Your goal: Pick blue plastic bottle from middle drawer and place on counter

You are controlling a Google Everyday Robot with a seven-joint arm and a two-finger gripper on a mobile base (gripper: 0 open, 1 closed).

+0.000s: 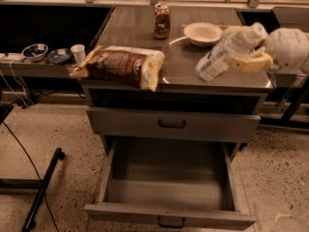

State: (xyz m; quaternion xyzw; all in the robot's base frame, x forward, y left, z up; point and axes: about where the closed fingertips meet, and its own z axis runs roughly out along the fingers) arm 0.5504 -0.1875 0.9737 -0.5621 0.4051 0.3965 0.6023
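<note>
Your gripper [245, 57] is clamped around the slim clear plastic bottle with the pale bluish label [219, 57], holding it tilted over the right front part of the glossy grey-brown desk [130, 28], near the white bowl [203, 33]. Below, you can see the wide grey metal drawer [145, 214] standing open.

Plastic bottle [219, 59] in pincer [244, 50] over glossy counter [133, 30]

Cream-yellow tool [240, 52] at right edge of the desk [130, 33] grips the blue plastic bottle [215, 63], clear with bluish-white label. Desk glossy grey-brown, middle drawer [145, 212] grey, can [161, 21] brown patterned.
</note>
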